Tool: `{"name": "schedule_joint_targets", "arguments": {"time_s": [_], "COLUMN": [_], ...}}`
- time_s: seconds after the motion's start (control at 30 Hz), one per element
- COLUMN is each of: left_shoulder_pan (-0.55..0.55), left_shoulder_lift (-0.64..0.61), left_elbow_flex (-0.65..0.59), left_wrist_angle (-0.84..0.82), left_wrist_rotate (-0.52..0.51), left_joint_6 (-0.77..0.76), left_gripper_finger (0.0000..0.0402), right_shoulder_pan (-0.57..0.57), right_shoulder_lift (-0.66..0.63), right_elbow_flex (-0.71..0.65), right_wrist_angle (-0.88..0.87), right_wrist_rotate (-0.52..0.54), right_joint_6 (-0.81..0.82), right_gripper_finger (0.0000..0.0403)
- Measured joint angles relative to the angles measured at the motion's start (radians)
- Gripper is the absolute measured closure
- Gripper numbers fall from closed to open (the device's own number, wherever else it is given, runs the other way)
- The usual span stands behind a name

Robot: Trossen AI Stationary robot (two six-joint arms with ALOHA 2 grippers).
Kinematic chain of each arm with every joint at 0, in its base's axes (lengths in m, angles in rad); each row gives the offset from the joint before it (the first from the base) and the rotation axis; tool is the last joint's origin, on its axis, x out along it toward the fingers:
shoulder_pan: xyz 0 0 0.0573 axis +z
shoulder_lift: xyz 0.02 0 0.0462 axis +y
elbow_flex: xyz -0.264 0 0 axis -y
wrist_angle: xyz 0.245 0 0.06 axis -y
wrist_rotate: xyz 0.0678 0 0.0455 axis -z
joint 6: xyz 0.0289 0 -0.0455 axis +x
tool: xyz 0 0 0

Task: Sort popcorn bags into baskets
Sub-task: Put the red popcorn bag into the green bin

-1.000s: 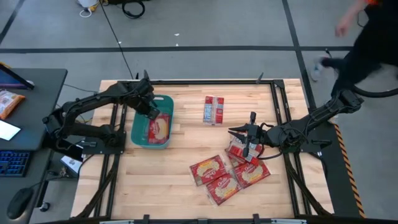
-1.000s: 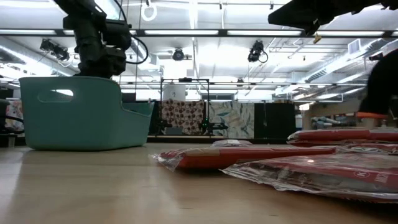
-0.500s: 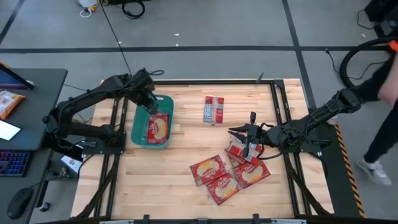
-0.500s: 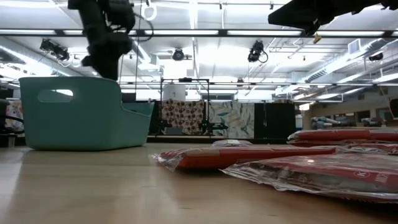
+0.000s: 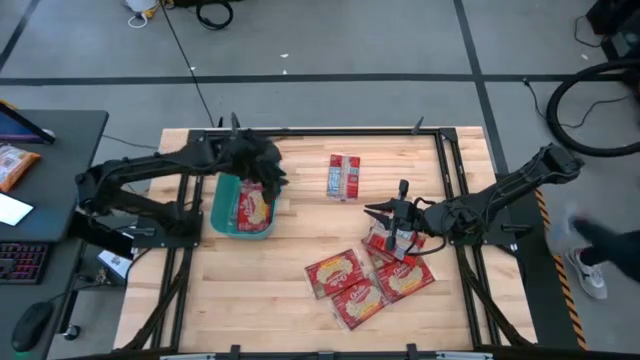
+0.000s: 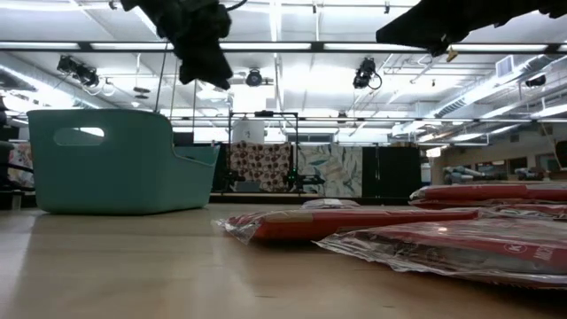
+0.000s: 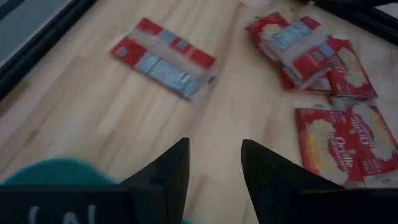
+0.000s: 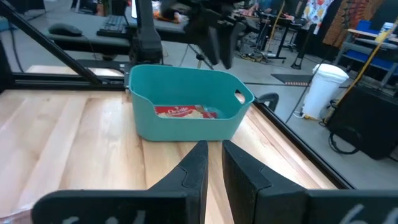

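The teal basket (image 5: 222, 215) (image 6: 106, 164) (image 8: 186, 93) stands on the table's left part, with red popcorn bags (image 5: 255, 205) (image 8: 186, 112) lying inside it. One bag (image 5: 344, 176) (image 7: 165, 50) lies flat alone near the far middle. Several more bags (image 5: 365, 275) (image 7: 329, 62) (image 6: 354, 223) overlap in a pile at the near right. My left gripper (image 5: 270, 180) (image 7: 214, 158) hovers open and empty above the basket's right rim. My right gripper (image 5: 372, 212) (image 8: 214, 149) hangs above the pile's far edge, pointing toward the basket, its fingers a narrow gap apart with nothing between them.
A black frame (image 5: 450, 170) borders the wooden table. Bare wood lies between the basket and the pile. A desk with a keyboard (image 5: 20, 262) and an orange packet (image 5: 15, 165) stands off the table's left. A person (image 5: 600, 245) moves past the right side.
My left gripper has risen from inside the basket and swung toward the table's right, and now stands above the basket's right rim. The bags in the basket lie as before. My right arm has kept still. A person has walked along the table's right side.
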Motion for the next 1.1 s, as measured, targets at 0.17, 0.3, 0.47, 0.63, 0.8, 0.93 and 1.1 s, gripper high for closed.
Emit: {"name": "schedule_joint_targets", "arguments": {"time_s": [0.17,0.3,0.47,0.63,0.8,0.93,1.1], "left_shoulder_pan": [-0.101,-0.159,-0.22,-0.273,-0.318,-0.343,-0.344], "left_shoulder_lift": [0.086,0.161,0.23,0.267,0.296,0.345,0.453], "left_elbow_flex": [0.013,0.07,0.176,0.27,0.282,0.281,0.281], "left_wrist_angle": [0.013,-0.022,-0.137,-0.24,-0.224,-0.2,-0.097], "left_wrist_rotate": [-0.038,-0.075,-0.155,-0.239,-0.254,-0.256,-0.256], "left_joint_6": [-0.01,0.0,0.051,0.071,0.064,0.042,0.049], "left_gripper_finger": [0.0253,0.0253,0.0253,0.0253,0.0253,0.0253,0.0253], "right_shoulder_pan": [-0.012,-0.003,-0.002,-0.002,-0.002,-0.002,-0.011], "right_shoulder_lift": [0.004,0.004,0.004,0.004,0.004,0.004,0.004], "right_elbow_flex": [0.0,0.0,0.0,0.0,0.0,0.0,0.0], "right_wrist_angle": [0.001,-0.015,-0.018,-0.018,-0.007,0.0,0.007], "right_wrist_rotate": [0.0,0.0,0.006,0.007,0.007,0.007,0.007], "right_joint_6": [0.001,0.0,-0.002,-0.001,0.001,0.001,0.0], "right_gripper_finger": [0.035,0.035,0.035,0.035,0.035,0.035,0.035]}}
